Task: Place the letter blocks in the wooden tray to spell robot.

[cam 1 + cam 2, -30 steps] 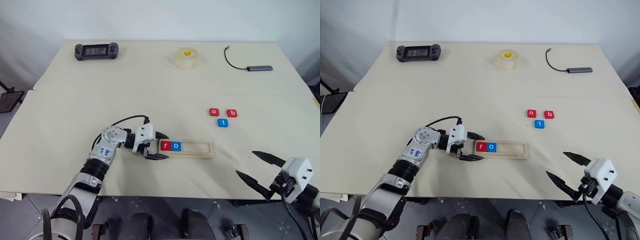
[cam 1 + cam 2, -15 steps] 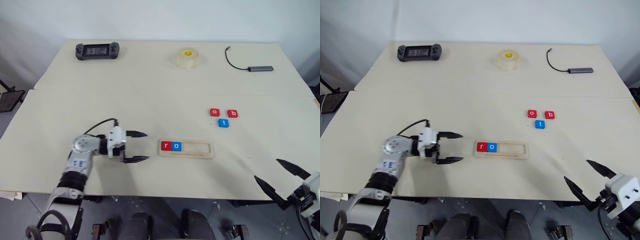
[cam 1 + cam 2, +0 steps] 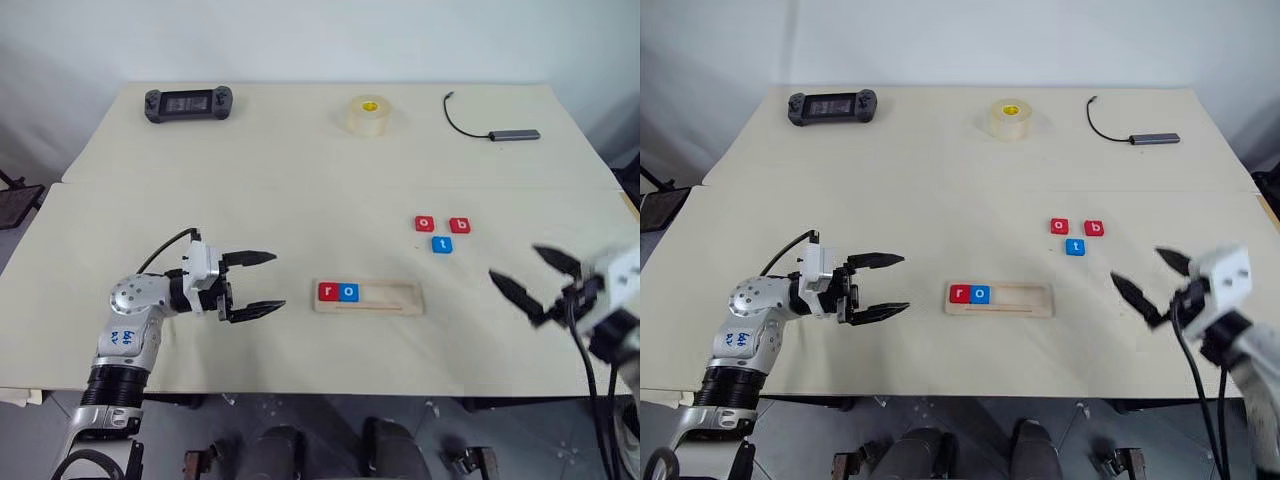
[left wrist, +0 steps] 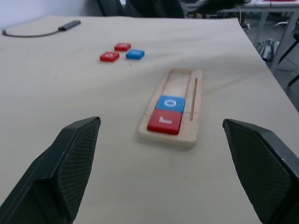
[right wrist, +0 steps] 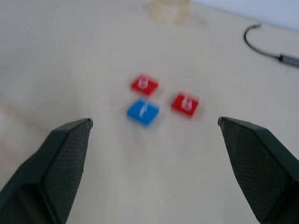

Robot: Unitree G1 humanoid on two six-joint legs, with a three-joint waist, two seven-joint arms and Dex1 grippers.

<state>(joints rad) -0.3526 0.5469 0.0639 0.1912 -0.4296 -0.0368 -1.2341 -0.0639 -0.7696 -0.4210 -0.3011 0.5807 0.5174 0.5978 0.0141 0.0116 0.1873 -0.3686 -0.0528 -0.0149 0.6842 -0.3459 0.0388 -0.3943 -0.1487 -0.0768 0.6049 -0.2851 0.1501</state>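
A pale wooden tray [image 3: 368,297] lies near the front edge of a cream table [image 3: 300,180], its slot carrying a red "r" block [image 3: 328,292] at the left end and a blue "o" block [image 3: 348,292] touching it; the rest of the slot is bare wood. Behind and to the right of the tray, well apart from it, three more letter blocks sit in a loose cluster: a red "o" block [image 3: 425,223], a red "b" block [image 3: 459,225] just beside it, and a blue "t" block [image 3: 443,244] in front of the pair.

The left gripper [image 3: 262,282] hovers left of the tray, its two black fingers spread wide and empty, pointing toward the tray. The right gripper [image 3: 537,277] hangs at the table's right front, fingers likewise spread wide with nothing between them, aimed toward the three loose blocks.

Along the far edge rest a handheld game console [image 3: 190,102], a roll of clear tape [image 3: 368,115] and a grey USB hub with a black cable [image 3: 500,130].
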